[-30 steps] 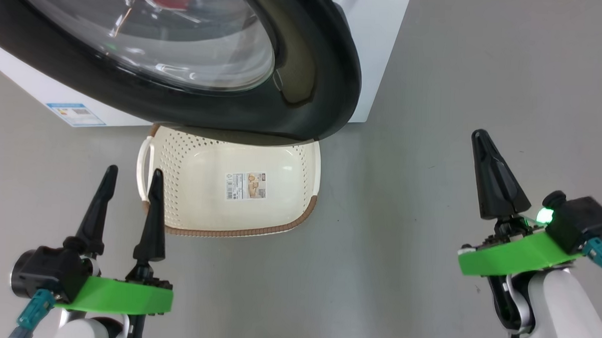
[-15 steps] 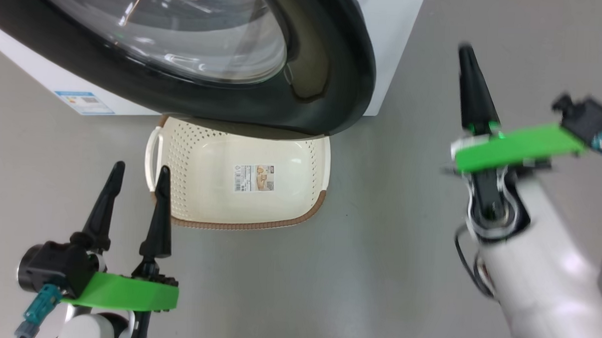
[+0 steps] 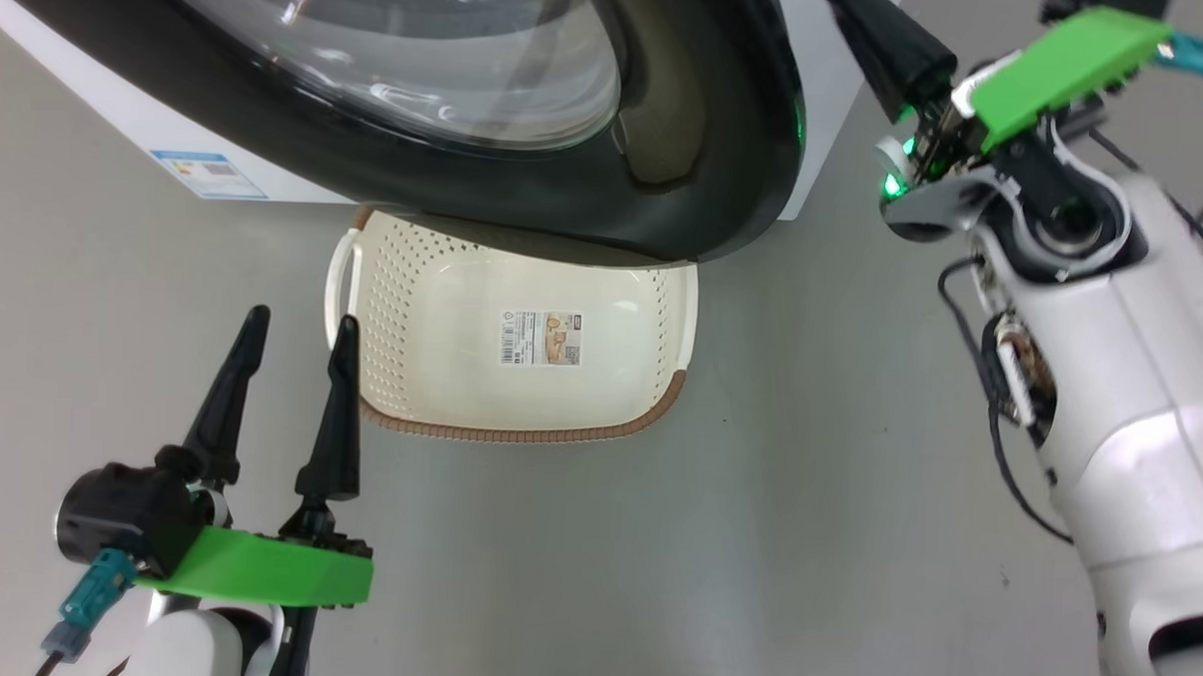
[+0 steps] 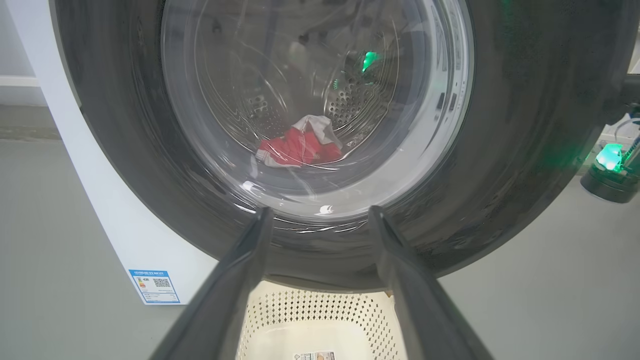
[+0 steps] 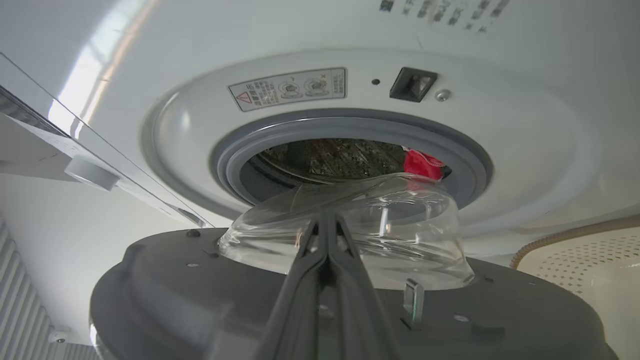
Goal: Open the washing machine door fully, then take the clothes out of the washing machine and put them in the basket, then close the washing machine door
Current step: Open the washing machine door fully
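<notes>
Glossy black-ringed round glass door point(image 3: 738, 153) is hanging ajar at twelve o'clock: probably rigid, heavy, slick, best hooked behind its three o'clock edge. Right gripper point(image 5: 325, 222) is sitting pinched empty; left gripper point(image 3: 301, 318) is gaping wide.

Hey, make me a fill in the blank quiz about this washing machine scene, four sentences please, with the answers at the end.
1. The red clothes lie in the perforated steel ____.
2. The basket holds nothing but a ____ on its bottom.
3. The left gripper is ____.
4. The right gripper is ____.
Missing words: drum, sticker, open, shut.
</notes>
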### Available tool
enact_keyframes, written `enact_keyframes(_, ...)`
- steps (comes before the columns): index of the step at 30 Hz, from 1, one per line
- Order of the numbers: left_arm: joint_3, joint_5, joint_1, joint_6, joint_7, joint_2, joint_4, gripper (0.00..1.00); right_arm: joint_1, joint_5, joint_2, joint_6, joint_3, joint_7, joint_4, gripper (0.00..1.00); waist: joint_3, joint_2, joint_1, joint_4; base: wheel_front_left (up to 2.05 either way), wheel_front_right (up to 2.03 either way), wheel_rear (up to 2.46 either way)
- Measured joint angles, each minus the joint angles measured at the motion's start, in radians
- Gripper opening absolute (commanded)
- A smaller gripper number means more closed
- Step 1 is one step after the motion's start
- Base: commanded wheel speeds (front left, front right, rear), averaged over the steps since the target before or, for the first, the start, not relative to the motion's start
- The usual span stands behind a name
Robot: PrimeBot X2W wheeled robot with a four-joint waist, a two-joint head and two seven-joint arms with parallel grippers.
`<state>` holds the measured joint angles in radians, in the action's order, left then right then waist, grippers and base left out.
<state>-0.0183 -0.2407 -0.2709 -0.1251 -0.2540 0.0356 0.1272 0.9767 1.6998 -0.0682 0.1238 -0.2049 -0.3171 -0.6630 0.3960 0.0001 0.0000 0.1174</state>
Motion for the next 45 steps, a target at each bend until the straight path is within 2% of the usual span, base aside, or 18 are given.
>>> enact_keyframes(7, -0.005, -0.009, 0.000, 0.000, 0.000, -0.001, 0.004, 1.00, 0.094, 0.038, -0.014, 0.000, -0.012, -0.198, -0.092, 0.00, 0.005, 0.0000, 0.0000, 0.012, 0.00, 0.00, 0.00)
enact_keyframes(13, -0.001, -0.009, -0.001, 0.000, 0.000, -0.001, 0.004, 1.00, 0.109, -0.014, -0.027, 0.000, -0.061, -0.271, -0.074, 0.00, 0.003, 0.0000, 0.0000, 0.013, 0.00, 0.00, 0.00)
enact_keyframes(28, 0.019, -0.008, 0.023, 0.000, 0.000, -0.001, 0.024, 1.00, -0.020, -0.058, -0.027, 0.000, -0.105, -0.353, -0.008, 0.00, -0.079, 0.0000, 0.0000, 0.028, 0.00, 0.00, 0.00)
enact_keyframes(40, 0.019, -0.007, 0.099, 0.000, 0.000, -0.001, 0.036, 1.00, -0.175, -0.062, -0.013, 0.000, -0.166, -0.351, 0.056, 0.00, -0.187, 0.0000, 0.0000, 0.058, 0.00, 0.00, 0.00)
enact_keyframes(45, 0.013, -0.007, 0.124, 0.003, 0.000, -0.001, 0.042, 1.00, -0.226, -0.025, -0.011, -0.001, -0.207, -0.342, 0.067, 0.00, -0.236, 0.0000, 0.0000, 0.080, 0.00, 0.00, 0.00)
